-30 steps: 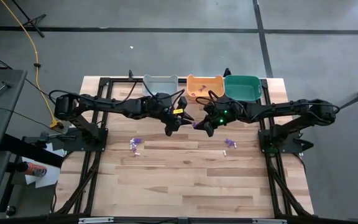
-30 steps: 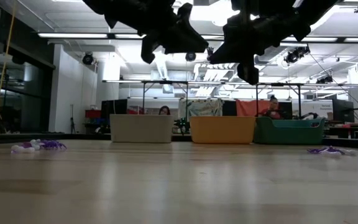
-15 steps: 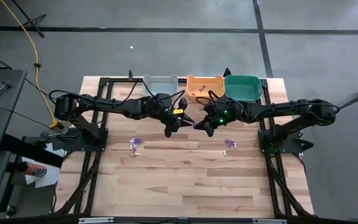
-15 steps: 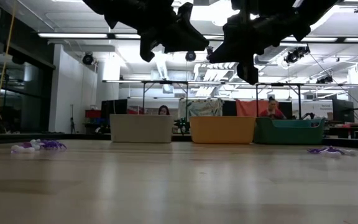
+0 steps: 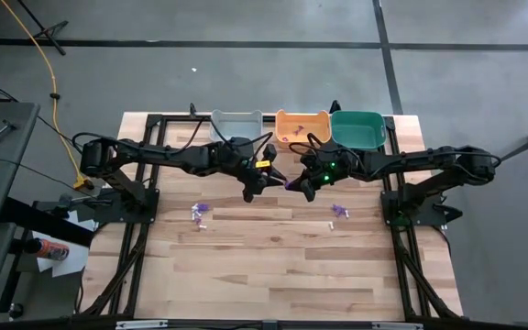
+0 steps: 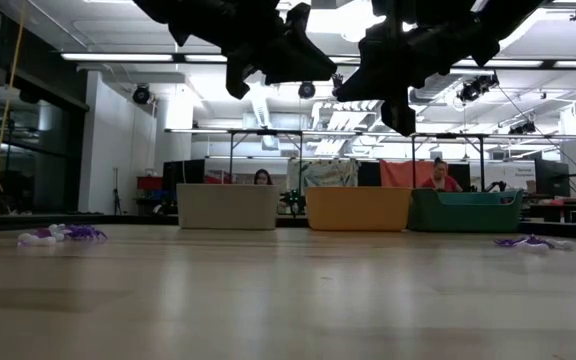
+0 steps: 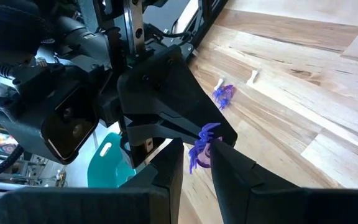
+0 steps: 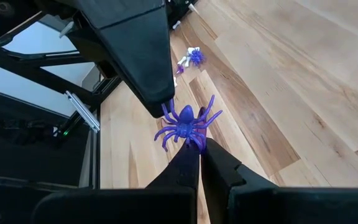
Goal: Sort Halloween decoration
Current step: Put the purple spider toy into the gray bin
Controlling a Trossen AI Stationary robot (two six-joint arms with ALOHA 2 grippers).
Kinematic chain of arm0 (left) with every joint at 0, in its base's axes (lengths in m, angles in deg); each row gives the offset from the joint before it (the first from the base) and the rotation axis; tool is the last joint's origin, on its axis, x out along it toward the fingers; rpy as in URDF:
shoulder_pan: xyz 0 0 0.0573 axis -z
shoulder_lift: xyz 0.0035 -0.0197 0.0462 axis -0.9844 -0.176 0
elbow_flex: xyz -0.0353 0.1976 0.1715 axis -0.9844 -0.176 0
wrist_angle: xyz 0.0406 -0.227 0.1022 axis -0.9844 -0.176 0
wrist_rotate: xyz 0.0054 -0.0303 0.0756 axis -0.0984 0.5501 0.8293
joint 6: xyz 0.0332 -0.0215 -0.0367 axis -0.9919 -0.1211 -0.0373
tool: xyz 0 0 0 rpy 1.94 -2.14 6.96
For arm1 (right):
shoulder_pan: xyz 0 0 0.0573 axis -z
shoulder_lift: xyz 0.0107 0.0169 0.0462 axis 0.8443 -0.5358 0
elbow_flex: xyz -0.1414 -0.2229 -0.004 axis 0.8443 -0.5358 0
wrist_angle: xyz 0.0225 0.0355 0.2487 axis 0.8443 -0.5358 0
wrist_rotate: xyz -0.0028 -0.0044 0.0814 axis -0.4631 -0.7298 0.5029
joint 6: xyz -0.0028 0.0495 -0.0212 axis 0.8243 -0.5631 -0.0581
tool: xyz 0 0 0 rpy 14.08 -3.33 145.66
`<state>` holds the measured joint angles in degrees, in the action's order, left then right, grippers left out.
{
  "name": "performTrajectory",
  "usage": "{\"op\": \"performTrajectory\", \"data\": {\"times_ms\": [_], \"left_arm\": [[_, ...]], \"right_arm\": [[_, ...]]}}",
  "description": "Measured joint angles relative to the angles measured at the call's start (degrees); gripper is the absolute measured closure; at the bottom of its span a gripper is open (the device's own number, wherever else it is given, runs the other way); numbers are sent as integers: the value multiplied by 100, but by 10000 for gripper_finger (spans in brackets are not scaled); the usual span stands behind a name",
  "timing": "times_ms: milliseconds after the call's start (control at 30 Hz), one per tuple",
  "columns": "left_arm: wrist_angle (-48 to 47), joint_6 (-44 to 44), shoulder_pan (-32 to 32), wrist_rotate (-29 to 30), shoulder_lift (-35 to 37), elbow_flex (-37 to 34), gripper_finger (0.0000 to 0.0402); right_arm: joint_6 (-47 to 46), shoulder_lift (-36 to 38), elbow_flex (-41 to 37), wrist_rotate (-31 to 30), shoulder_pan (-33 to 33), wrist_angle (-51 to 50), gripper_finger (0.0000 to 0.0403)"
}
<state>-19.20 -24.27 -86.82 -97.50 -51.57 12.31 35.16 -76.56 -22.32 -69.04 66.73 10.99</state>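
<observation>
Our right pincer (image 8: 193,149) pinches the purple spider (image 8: 185,124) by thin, bendy legs; featherlight, so grip its body. Left pincer (image 7: 194,163) sits narrow on it.

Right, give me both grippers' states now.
Left gripper: fingers part open around the purple spider.
Right gripper: fingers shut on the same purple spider, above the table.
</observation>
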Motion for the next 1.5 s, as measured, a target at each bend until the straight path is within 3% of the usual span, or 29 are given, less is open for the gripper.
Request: {"op": "performTrajectory", "data": {"times_ms": [167, 567, 833, 1333, 1500], "left_arm": [[0, 3, 0, 1, 0, 0, 337], [73, 155, 0, 0, -2, 0, 399], [173, 153, -2, 39, -2, 2, 401], [70, 310, -83, 874, 374, 10, 401], [-13, 758, -271, 831, 522, 7, 401]], "right_arm": [[8, 0, 0, 0, 0, 0, 403], [12, -2, 0, 1, -1, 19, 403], [13, -2, 0, 2, -2, 81, 403], [37, -7, 0, -4, -2, 79, 403], [147, -7, 0, -2, -2, 85, 403]]}}
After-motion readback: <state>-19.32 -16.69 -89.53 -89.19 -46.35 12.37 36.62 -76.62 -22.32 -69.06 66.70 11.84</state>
